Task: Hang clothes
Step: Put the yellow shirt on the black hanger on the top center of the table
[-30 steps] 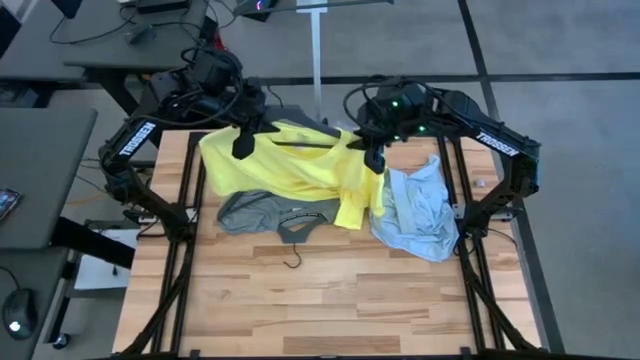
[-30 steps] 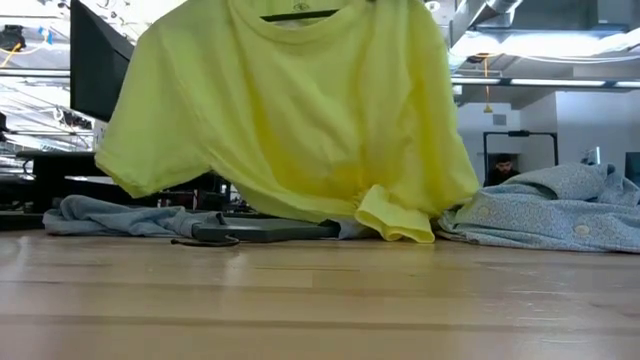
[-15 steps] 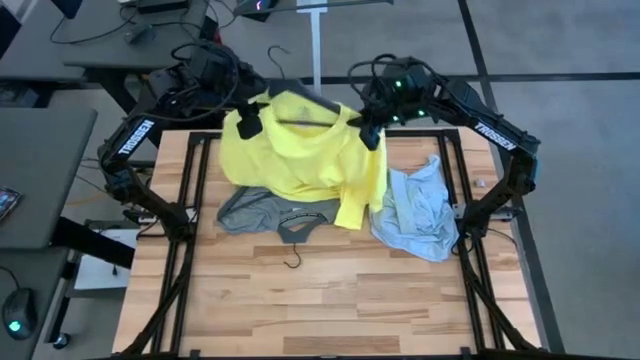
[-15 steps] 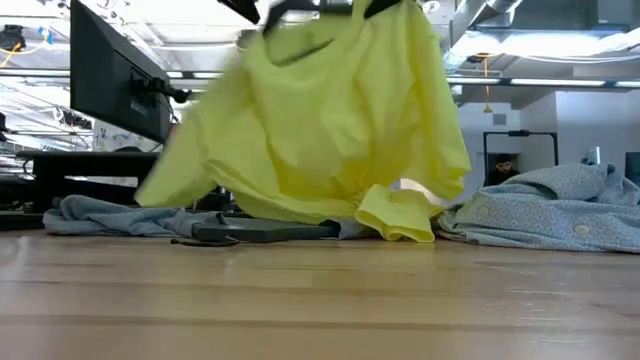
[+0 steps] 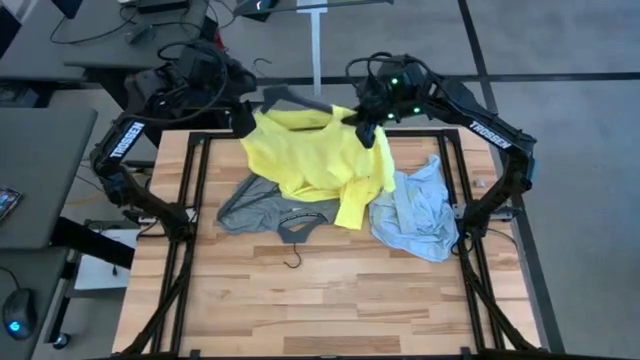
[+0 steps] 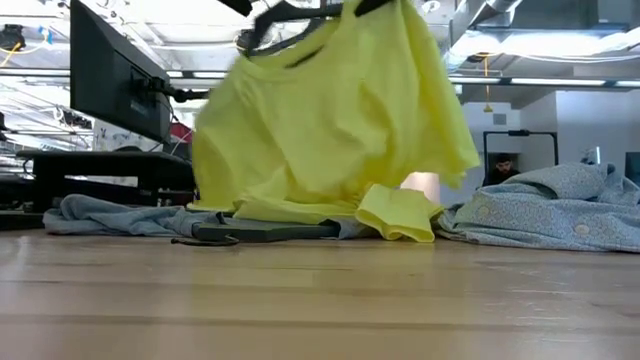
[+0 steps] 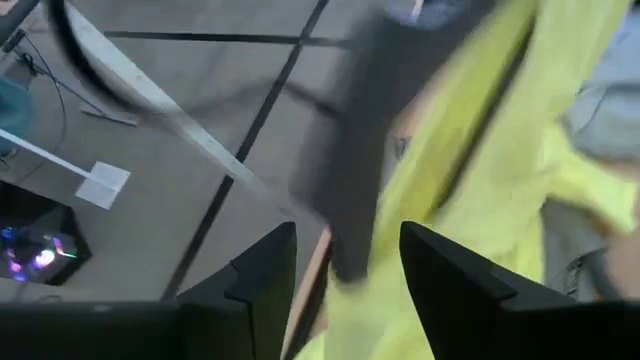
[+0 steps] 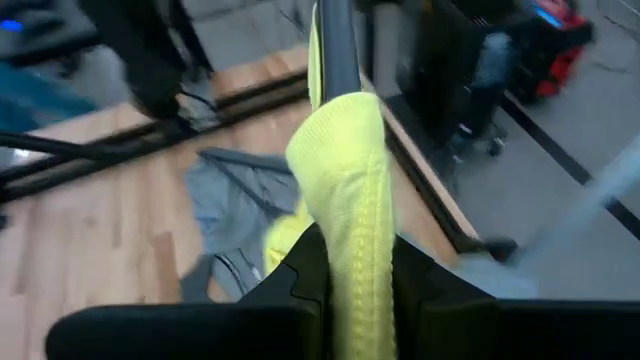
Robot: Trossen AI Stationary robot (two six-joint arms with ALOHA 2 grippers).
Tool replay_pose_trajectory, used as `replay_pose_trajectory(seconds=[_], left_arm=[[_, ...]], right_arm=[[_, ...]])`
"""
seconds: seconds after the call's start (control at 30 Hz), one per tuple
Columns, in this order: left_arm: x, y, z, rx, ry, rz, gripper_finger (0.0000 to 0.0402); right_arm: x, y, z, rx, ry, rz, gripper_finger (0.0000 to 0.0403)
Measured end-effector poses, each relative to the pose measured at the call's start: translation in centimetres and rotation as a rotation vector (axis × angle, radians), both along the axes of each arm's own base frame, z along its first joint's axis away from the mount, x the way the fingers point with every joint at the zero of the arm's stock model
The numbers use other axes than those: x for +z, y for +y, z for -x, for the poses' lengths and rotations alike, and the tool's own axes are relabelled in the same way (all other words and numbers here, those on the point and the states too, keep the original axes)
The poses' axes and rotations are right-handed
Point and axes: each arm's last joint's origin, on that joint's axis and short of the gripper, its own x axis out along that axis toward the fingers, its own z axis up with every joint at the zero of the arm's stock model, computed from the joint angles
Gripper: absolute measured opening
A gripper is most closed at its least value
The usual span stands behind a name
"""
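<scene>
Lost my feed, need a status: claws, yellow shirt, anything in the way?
Left claw open, off the shirt. Right claw shut on yellow shirt, lifted on black hanger. Shirt hem drapes onto grey shirt; blue shirt alongside.

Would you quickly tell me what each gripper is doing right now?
Left gripper: open, holding nothing.
Right gripper: shut on the yellow T-shirt.

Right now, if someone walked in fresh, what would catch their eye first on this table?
The bright yellow T-shirt, lifted on a black hanger at the table's far edge, with the right gripper shut on its shoulder and the left gripper open beside it. Under its hem lies a grey T-shirt, and a pale blue shirt is crumpled to the right.
</scene>
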Motion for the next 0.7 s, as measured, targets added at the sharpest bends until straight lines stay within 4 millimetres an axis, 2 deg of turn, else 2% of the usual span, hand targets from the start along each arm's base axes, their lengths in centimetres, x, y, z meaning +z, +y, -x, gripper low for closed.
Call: replay_pose_trajectory(seconds=[0.13,0.23,0.47,0.7], left_arm=[[0.8,-1.3,1.0,0.036,-0.092,0.054,0.0164],[1.3,-2.5,1.5,0.053,-0.173,0.109,0.0164],[2.0,-4.0,2.2,0.101,-0.291,0.2,0.0164],[1.1,-4.9,2.4,0.112,-0.215,0.291,0.0164]], right_arm=[[-1.2,0.0,-2.0,0.141,-0.074,-0.113,0.0031],[-3.1,0.1,-3.6,0.247,-0.08,-0.213,0.0031],[-11.0,0.4,-8.5,0.433,-0.069,-0.443,0.0031],[-18.0,0.5,-9.4,0.382,0.091,-0.558,0.003]])
